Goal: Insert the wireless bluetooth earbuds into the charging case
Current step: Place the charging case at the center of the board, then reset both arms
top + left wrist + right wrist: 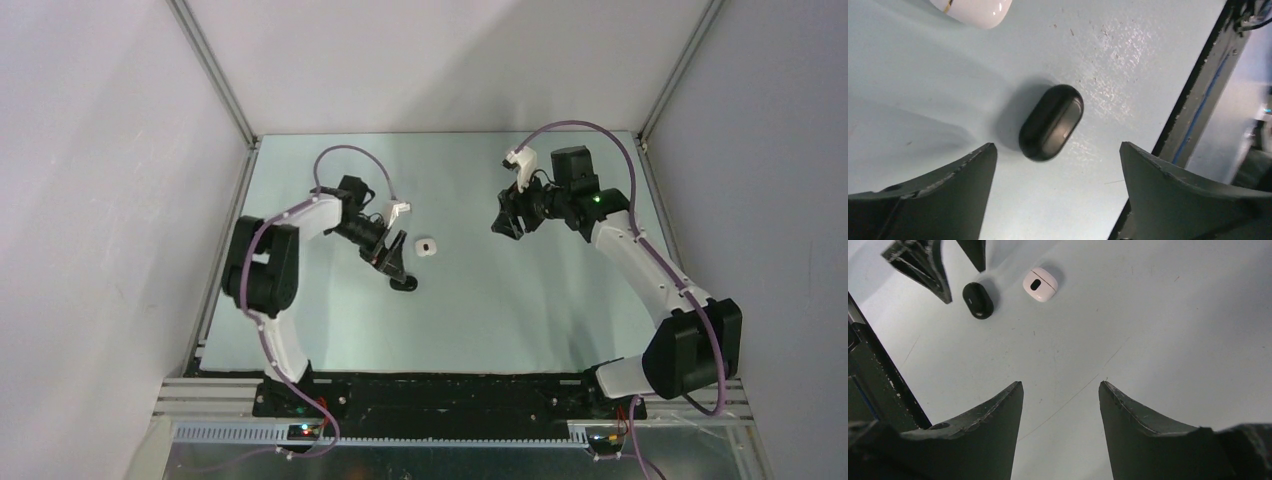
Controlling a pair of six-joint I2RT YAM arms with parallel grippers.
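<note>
The left gripper point(1056, 146) is released, jaws spread wide and holding nothing. The black case point(1051, 122) lies flat on the table point(1173, 315) just ahead of the gap, slightly toward the left jaw and skewed across the gap rather than square to it. The white case point(973, 10) sits well beyond the left jaw's tip. The right gripper point(1060, 385) is also released and empty, with bare table between its jaws and both cases far ahead of them and off to the left-jaw side. No earbuds show in any view, so I cannot tell whether they are already in a case or out of sight. The black case's lid looks closed. That is the main risk: a squeeze on the smooth, rounded shell at this skew would likely twist the case or squirt it out forward, possibly knocking the white case. Closing from above could also pin the lid shut rather than free it. If the right arm comes in to help, its jaws would crowd the left ones over one small object and could collide. A case left unsteadied would probably slide under any push.
</note>
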